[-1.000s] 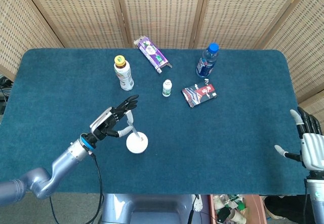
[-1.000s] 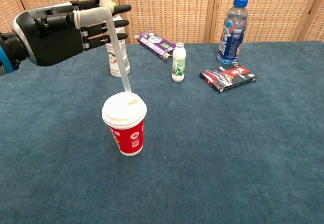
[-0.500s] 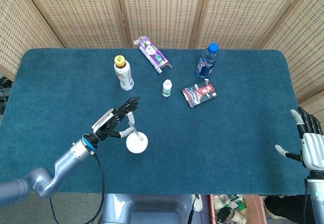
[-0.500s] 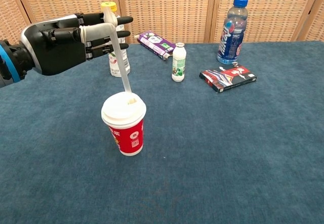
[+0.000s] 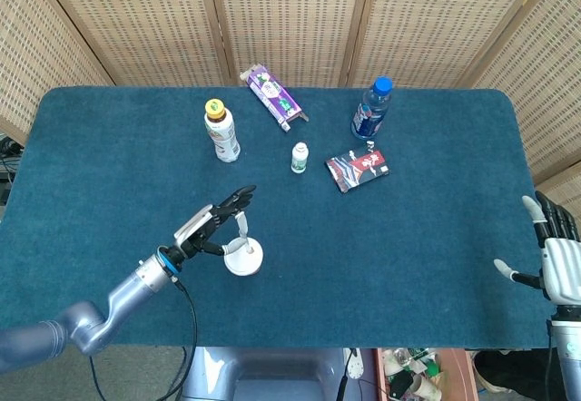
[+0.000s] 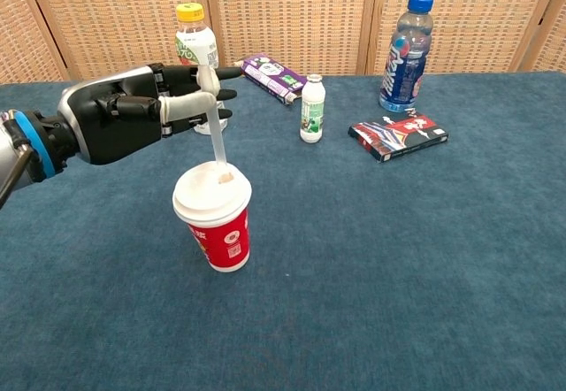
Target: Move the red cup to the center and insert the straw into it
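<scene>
Pushing straw (image 6: 215, 137) into red cup (image 6: 215, 218) lid.
We are pinching it high in left hand (image 6: 133, 121) for downward travel; right hand (image 5: 556, 260) idling released.

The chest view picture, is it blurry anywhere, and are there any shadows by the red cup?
In the chest view everything looks sharp, even the left hand up close and the straw; the light is soft, with only a faint shadow on the cloth beside the red cup. In the head view the light is just as even, with no glare.
</scene>
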Controlling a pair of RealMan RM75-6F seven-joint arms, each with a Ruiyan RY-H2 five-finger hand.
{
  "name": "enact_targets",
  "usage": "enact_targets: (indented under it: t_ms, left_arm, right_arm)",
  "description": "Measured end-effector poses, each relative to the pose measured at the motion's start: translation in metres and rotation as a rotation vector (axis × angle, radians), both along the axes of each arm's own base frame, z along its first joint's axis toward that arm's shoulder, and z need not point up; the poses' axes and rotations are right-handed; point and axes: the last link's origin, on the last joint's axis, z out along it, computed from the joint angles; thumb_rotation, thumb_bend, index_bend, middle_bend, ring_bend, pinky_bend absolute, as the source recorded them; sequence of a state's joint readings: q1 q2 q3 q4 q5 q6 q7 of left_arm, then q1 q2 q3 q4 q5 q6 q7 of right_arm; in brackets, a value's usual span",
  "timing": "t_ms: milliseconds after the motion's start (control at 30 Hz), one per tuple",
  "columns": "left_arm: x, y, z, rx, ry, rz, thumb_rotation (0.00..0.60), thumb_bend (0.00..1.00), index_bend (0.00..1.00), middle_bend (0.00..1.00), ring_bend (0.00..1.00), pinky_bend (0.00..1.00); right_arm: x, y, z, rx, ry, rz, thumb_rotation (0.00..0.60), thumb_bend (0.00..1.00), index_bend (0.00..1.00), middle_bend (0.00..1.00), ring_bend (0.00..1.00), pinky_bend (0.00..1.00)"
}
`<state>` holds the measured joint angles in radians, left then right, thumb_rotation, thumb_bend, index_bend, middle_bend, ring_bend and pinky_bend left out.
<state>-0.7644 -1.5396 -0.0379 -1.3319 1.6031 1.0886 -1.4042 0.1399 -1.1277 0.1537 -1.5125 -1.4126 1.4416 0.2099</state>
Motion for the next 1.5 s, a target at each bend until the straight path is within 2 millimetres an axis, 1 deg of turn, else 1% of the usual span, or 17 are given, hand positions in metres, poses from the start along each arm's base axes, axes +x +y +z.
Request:
enact_targets:
  t_ms: [167,333,367,433,500,567,667,733,1033,1133,1167,1233,1300,1333,1367,1467,1500]
  left_arm:
    - [-0.002,-0.001,-0.009,-0.013,0.019,0.004,0.600,0.50,0.60,0.00,0.00,0.00]
    - [-0.003,-0.001,-0.012,-0.022,0.036,0.003,0.600,0.50,0.60,0.00,0.00,0.00]
    - [-0.003,-0.001,-0.013,-0.023,0.039,0.002,0.600,0.50,0.58,0.00,0.00,0.00]
    - [-0.003,-0.001,-0.013,-0.023,0.040,0.000,0.600,0.50,0.51,0.00,0.00,0.00]
    - [-0.003,-0.001,-0.013,-0.023,0.043,-0.003,0.600,0.50,0.33,0.00,0.00,0.00]
    - [-0.003,-0.002,-0.012,-0.025,0.049,-0.012,0.600,0.50,0.20,0.00,0.00,0.00]
    - [-0.006,-0.003,-0.011,-0.019,0.076,-0.039,0.600,0.50,0.08,0.00,0.00,0.00]
    - [-0.007,-0.003,-0.010,-0.016,0.082,-0.043,0.600,0.50,0.03,0.00,0.00,0.00]
    - [-0.009,-0.004,-0.001,0.004,0.068,-0.054,0.600,0.50,0.00,0.00,0.00,0.00]
    - [-0.009,-0.004,0.009,0.032,0.052,-0.059,0.600,0.50,0.00,0.00,0.00,0.00]
    - [-0.010,-0.003,0.015,0.050,0.048,-0.063,0.600,0.50,0.00,0.00,0.00,0.00]
    - [-0.012,-0.002,0.027,0.084,0.055,-0.076,0.600,0.39,0.00,0.00,0.00,0.00]
    - [-0.017,0.000,0.042,0.122,0.096,-0.104,0.600,0.14,0.00,0.00,0.00,0.00]
    - [-0.020,0.000,0.049,0.139,0.124,-0.118,0.600,0.08,0.00,0.00,0.00,0.00]
    - [-0.024,0.001,0.059,0.166,0.169,-0.134,0.600,0.03,0.00,0.00,0.00,0.00]
    - [-0.036,0.002,0.085,0.256,0.299,-0.165,0.600,0.01,0.00,0.00,0.00,0.00]
    - [-0.039,0.001,0.090,0.286,0.336,-0.171,0.600,0.00,0.00,0.00,0.00,0.00]
  right_arm:
    - [-0.001,0.000,0.001,-0.001,-0.002,-0.001,0.600,0.00,0.00,0.00,0.00,0.00]
    - [-0.001,0.000,0.001,-0.001,-0.004,-0.002,0.600,0.00,0.00,0.00,0.00,0.00]
    - [-0.001,0.000,0.002,-0.001,-0.004,-0.001,0.600,0.00,0.00,0.00,0.00,0.00]
    - [-0.001,0.000,0.002,-0.002,-0.004,-0.001,0.600,0.00,0.00,0.00,0.00,0.00]
    - [-0.001,0.000,0.002,-0.003,-0.001,-0.002,0.600,0.00,0.00,0.00,0.00,0.00]
    - [-0.001,0.000,0.002,-0.004,0.000,-0.003,0.600,0.00,0.00,0.00,0.00,0.00]
    - [0.000,0.000,0.002,-0.007,0.000,-0.003,0.600,0.00,0.00,0.00,0.00,0.00]
    - [0.000,0.000,0.002,-0.007,-0.001,-0.004,0.600,0.00,0.00,0.00,0.00,0.00]
    - [0.001,0.001,0.002,-0.005,-0.003,0.000,0.600,0.00,0.00,0.00,0.00,0.00]
    - [0.002,0.001,0.002,-0.007,-0.004,0.002,0.600,0.00,0.00,0.00,0.00,0.00]
    - [0.002,0.002,0.002,-0.007,-0.004,0.003,0.600,0.00,0.00,0.00,0.00,0.00]
    - [0.003,0.002,0.002,-0.008,-0.004,0.005,0.600,0.00,0.00,0.00,0.00,0.00]
    - [0.003,0.003,0.003,-0.009,-0.004,0.008,0.600,0.00,0.00,0.00,0.00,0.00]
    - [0.004,0.003,0.003,-0.009,-0.004,0.010,0.600,0.00,0.00,0.00,0.00,0.00]
    - [0.004,0.003,0.003,-0.010,-0.004,0.012,0.600,0.00,0.00,0.00,0.00,0.00]
    - [0.006,0.005,0.004,-0.013,-0.003,0.018,0.600,0.00,0.00,0.00,0.00,0.00]
    - [0.006,0.005,0.004,-0.014,-0.001,0.019,0.600,0.00,0.00,0.00,0.00,0.00]
